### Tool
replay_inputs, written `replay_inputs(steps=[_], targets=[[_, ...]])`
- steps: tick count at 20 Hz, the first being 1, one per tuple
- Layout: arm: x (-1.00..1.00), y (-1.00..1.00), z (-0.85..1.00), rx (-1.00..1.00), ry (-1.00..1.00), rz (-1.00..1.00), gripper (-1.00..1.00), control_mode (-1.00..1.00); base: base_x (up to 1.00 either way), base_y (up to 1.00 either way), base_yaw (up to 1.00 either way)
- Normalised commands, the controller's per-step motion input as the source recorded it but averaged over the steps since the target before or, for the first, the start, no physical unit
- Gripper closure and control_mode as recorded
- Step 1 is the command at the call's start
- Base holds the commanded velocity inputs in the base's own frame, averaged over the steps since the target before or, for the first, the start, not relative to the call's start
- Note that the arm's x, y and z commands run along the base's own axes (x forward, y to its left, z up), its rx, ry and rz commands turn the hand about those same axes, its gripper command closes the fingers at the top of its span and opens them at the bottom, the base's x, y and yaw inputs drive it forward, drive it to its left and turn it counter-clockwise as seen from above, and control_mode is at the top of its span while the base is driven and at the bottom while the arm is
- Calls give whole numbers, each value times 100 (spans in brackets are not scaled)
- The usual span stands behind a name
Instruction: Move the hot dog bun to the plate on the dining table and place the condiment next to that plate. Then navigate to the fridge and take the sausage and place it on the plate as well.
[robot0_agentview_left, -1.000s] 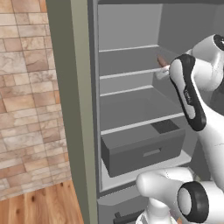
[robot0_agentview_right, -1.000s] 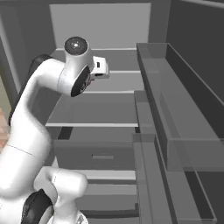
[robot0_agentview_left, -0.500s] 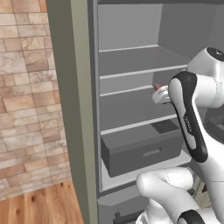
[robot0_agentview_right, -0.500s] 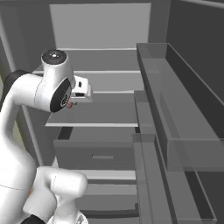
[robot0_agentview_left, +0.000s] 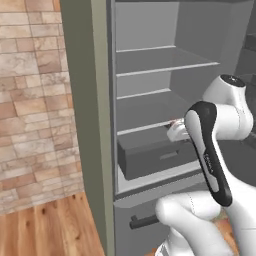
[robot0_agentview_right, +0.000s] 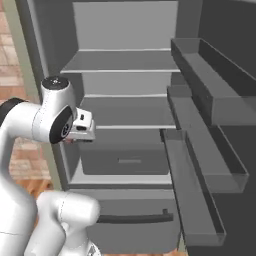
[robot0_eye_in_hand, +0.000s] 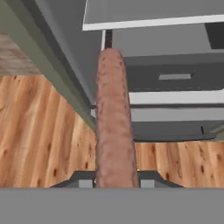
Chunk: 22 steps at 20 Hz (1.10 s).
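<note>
Got the sausage (robot0_eye_in_hand: 113, 118) pinched in my pincer (robot0_eye_in_hand: 114, 178) just outside the fridge (robot0_agentview_left: 90, 115), so next I probably need to drive it over to the plate.

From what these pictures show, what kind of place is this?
Most likely a home kitchen: an open fridge with white shelves and a dark grey drawer, a brick wall, a wooden floor. The gripper holds a sausage.
</note>
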Motion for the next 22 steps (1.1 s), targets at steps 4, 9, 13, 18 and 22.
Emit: replay_inputs(steps=[4, 9, 13, 18, 22], targets=[[0, 0, 0, 0, 0, 0, 100, 100, -83, 72, -20], [0, 0, 0, 0, 0, 0, 100, 100, -51, 75, -65], [0, 0, 0, 0, 0, 0, 100, 100, -81, 46, -74], [0, 0, 0, 0, 0, 0, 100, 100, -99, 37, -76], [0, 0, 0, 0, 0, 0, 100, 100, -100, 34, -72]])
